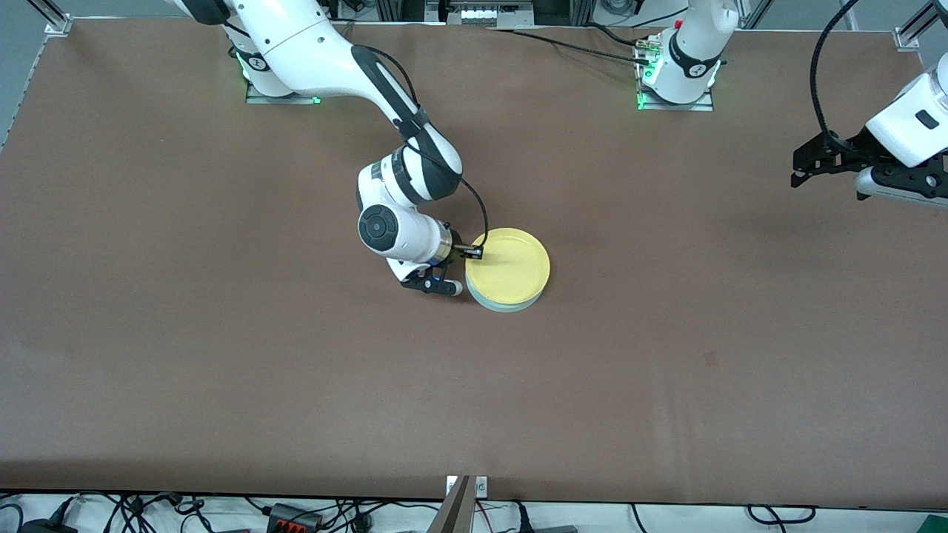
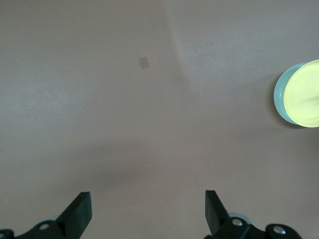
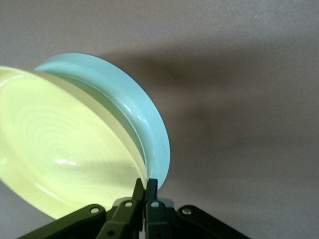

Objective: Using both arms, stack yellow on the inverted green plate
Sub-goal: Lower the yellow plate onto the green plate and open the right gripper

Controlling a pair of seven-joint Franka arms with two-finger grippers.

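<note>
The yellow plate (image 1: 511, 266) is held tilted just over the inverted green plate (image 1: 505, 306) at the table's middle; only the green plate's rim shows under it. My right gripper (image 1: 461, 280) is low beside the plates, on the side toward the right arm's end, and is shut on the yellow plate's rim. In the right wrist view the fingers (image 3: 138, 189) pinch the yellow plate (image 3: 65, 149) just above the green plate (image 3: 147, 124). My left gripper (image 1: 803, 166) waits open and empty in the air over the left arm's end of the table. Its wrist view shows the yellow plate (image 2: 309, 94) over the green plate (image 2: 280, 97) far off.
The brown table (image 1: 222, 333) carries only the green plate. A small darker patch (image 1: 709, 359) marks the table nearer the front camera, also seen in the left wrist view (image 2: 144, 62). Cables lie along the table's front edge.
</note>
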